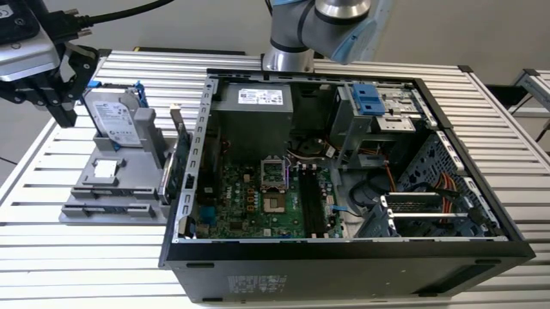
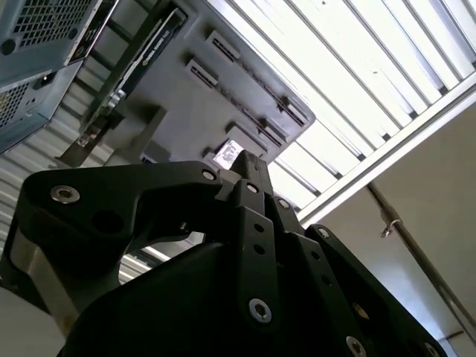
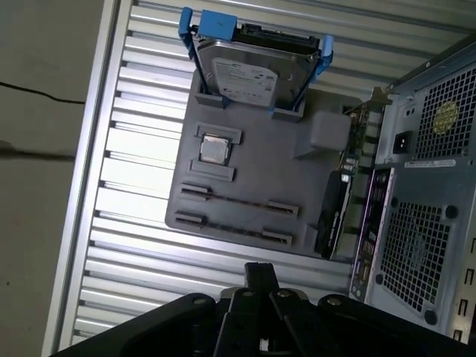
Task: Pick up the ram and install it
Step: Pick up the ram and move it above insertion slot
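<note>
Slatted metal bench (image 3: pixel 134 149), with a grey tray (image 3: pixel 297 186) lying on it. A hard drive (image 3: pixel 249 71) with blue rails stands at one end of the tray. A small square chip (image 3: pixel 214 150) sits in a recess just beside it. Two long narrow slots (image 3: pixel 234 229) lie past the chip. A dark card (image 3: pixel 331 219) stands on edge at the tray's side, just beside the computer case (image 3: pixel 424 223). The black pincer (image 3: pixel 260 274) hovers near the tray's slotted end.

Thin dark ram (image 3: pixel 239 201) stands edgewise in the gray holder's (image 3: pixel 297 186) slot.

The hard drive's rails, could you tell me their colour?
Blue rails; clearest in the first wrist view.
</note>
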Tool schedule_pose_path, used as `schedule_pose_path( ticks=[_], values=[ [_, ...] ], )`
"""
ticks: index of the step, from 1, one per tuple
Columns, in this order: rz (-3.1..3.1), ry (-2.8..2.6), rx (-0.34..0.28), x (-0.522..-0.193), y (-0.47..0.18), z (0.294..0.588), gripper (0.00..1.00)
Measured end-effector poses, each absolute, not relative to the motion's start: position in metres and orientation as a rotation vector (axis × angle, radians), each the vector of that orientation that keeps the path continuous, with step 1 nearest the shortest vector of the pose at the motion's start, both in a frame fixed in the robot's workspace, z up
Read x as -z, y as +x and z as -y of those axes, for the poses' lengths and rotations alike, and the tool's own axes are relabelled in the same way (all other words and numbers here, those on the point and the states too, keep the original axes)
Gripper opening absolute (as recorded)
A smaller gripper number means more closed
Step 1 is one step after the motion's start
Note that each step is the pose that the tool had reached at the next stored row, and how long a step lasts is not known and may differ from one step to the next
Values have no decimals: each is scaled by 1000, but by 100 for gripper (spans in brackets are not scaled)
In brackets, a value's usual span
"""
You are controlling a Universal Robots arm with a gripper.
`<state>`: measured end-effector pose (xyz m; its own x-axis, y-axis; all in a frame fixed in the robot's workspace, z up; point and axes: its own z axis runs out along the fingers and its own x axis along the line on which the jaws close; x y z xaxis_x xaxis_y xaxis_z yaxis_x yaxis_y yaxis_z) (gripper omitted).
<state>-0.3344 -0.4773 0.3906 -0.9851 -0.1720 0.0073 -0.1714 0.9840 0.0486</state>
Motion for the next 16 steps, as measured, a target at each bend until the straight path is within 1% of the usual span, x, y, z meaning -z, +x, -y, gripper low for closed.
schedule_pose_path(
  ticks=[16],
  values=[
    [3111, 331, 74, -391, -335, 477, 0]
  ],
)
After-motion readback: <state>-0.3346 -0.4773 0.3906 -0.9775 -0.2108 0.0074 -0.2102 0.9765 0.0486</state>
